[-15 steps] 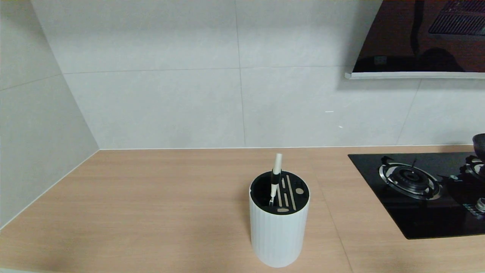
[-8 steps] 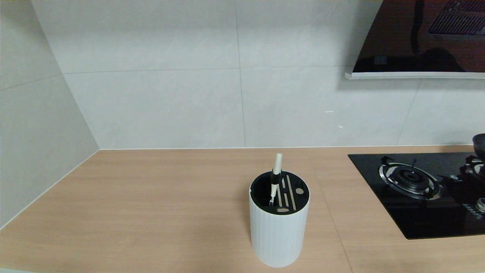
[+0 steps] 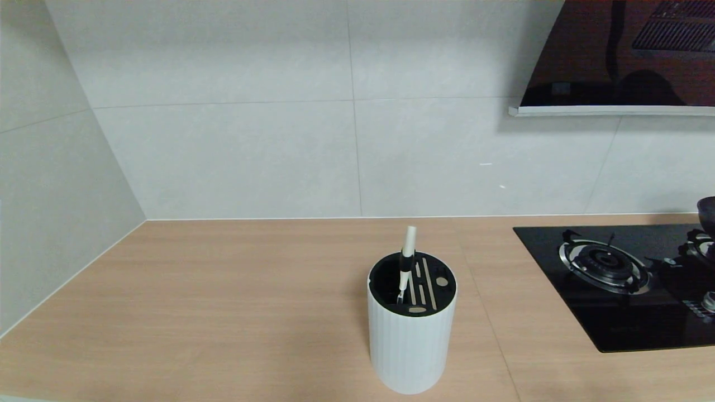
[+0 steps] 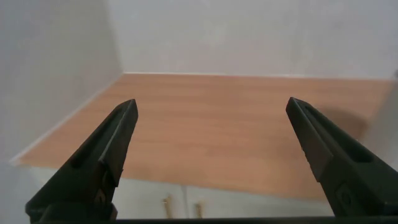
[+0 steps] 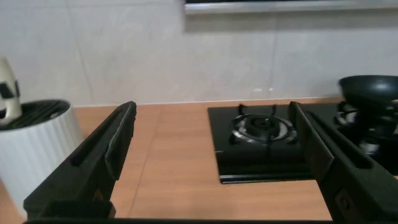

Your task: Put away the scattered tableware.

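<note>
the left gripper is held level off the front edge of the pale wooden counter, aimed toward the tiled corner, its two dark fingers spread wide apart. the right gripper is also level and low, aimed at the back wall, its fingers spread just as wide, framing the stretch of counter between the white ribbed cylindrical holder with a black slotted top and the black glass gas hob. the cream-handled utensil with a black collar stands in the holder's open compartment on the robot's left side, leaning a little, its handle rising above the rim; its lower end looks like fork tines, but it sits in shadow and is hard to make out. in the right wrist view the holder is cut off by the frame edge, with just a bit of the cream handle showing above it. a dark pan on the hob's far burner is cut off in the head view, while the right wrist view shows more of it. the left wrist view shows pale cabinet fronts with small handles below the counter's edge, blurred. a dark glossy range hood hangs above the hob.
</note>
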Robot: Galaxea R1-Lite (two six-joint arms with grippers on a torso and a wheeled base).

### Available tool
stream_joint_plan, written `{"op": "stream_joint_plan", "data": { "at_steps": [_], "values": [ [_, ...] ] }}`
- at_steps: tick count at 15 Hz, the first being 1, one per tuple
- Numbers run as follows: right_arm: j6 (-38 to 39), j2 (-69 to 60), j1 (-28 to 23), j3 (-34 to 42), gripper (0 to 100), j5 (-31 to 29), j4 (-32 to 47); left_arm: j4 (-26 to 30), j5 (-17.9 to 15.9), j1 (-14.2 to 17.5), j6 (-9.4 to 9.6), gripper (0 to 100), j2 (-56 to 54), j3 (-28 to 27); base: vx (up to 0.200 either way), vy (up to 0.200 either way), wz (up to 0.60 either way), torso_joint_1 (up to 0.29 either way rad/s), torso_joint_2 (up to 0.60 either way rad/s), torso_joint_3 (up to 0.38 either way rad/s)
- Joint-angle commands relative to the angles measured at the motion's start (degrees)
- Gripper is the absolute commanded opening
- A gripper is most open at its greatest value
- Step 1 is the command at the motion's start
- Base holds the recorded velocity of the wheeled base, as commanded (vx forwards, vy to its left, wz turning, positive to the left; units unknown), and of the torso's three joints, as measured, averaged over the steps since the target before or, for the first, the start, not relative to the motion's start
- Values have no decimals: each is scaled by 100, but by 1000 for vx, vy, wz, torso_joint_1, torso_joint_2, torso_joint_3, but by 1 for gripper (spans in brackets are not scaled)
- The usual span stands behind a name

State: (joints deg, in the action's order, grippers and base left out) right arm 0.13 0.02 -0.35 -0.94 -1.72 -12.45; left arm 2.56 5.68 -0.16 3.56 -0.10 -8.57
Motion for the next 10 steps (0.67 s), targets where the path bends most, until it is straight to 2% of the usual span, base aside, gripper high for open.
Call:
{"op": "stream_joint_plan", "data": {
  "at_steps": [1, 2, 3, 4, 7, 10],
  "values": [
    [4, 6, 0, 94, 100, 14, -12, -309, -357, -2, 163, 100, 10, 725, 0, 0, 0, 0, 0, 0],
    [4, 6, 0, 94, 100, 93, 49, -405, -753, -2, 110, 100, 10, 857, 0, 0, 0, 0, 0, 0],
    [-5, 6, 0, 94, 100, 119, 216, -203, -814, -2, -13, 100, 10, 857, 0, 0, 0, 0, 0, 0],
    [-13, 6, 0, 94, 100, 110, 524, -203, -841, -2, -163, 100, 27, 839, 0, 0, 0, 0, 0, 0],
    [-22, 6, 0, 68, 100, 110, 1350, -212, -841, -2, -224, 100, 10, 848, 0, 0, 0, 0, 0, 0],
    [-31, 15, 9, 94, 100, 119, 1245, -203, -841, -2, -268, 100, 10, 848, 0, 0, 0, 0, 0, 0]
  ]
}}
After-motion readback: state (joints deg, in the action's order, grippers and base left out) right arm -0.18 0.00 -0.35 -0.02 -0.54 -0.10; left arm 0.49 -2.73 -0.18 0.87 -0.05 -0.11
